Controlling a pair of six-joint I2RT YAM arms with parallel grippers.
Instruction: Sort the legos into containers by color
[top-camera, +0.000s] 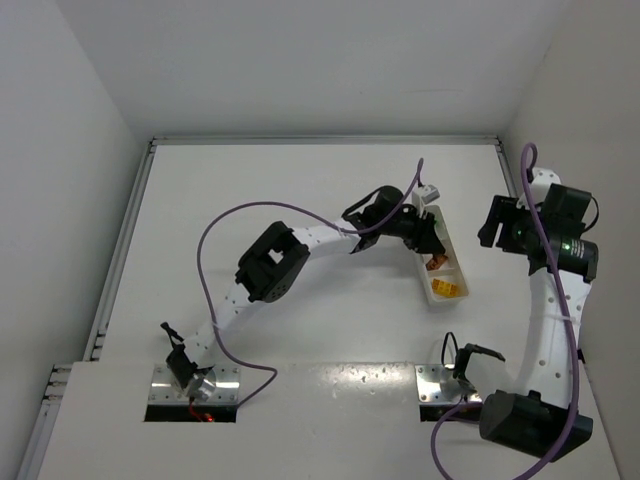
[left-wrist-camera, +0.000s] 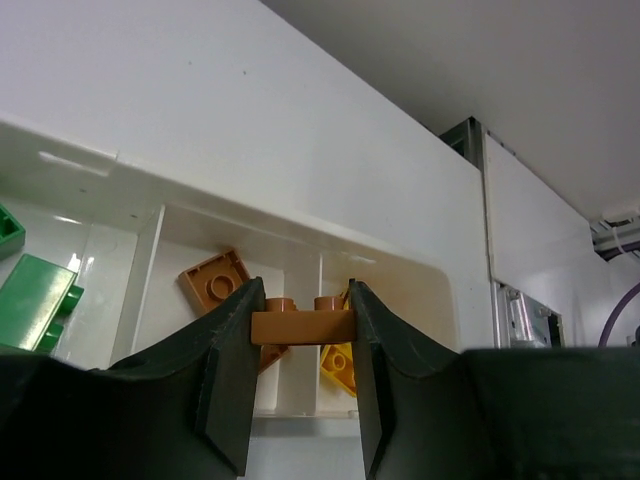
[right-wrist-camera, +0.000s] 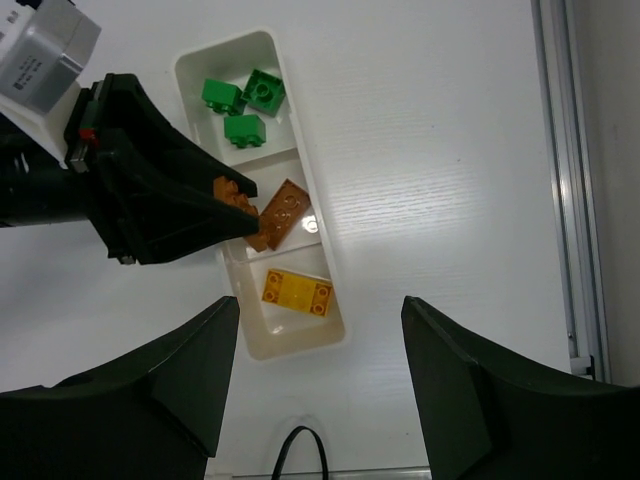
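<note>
Left gripper (right-wrist-camera: 240, 208) clamped on small orange-brown plastic lego brick (left-wrist-camera: 300, 324) over middle compartment of long white plastic tray (right-wrist-camera: 298, 347); right gripper (right-wrist-camera: 320, 305) open, above tray.

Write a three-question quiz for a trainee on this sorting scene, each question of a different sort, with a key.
1. True or false: the right gripper holds something.
2. The brick pinched in the left gripper is: A green, B orange-brown, C yellow.
3. How many green bricks lie in the tray?
Key: 1 false; 2 B; 3 three.
</note>
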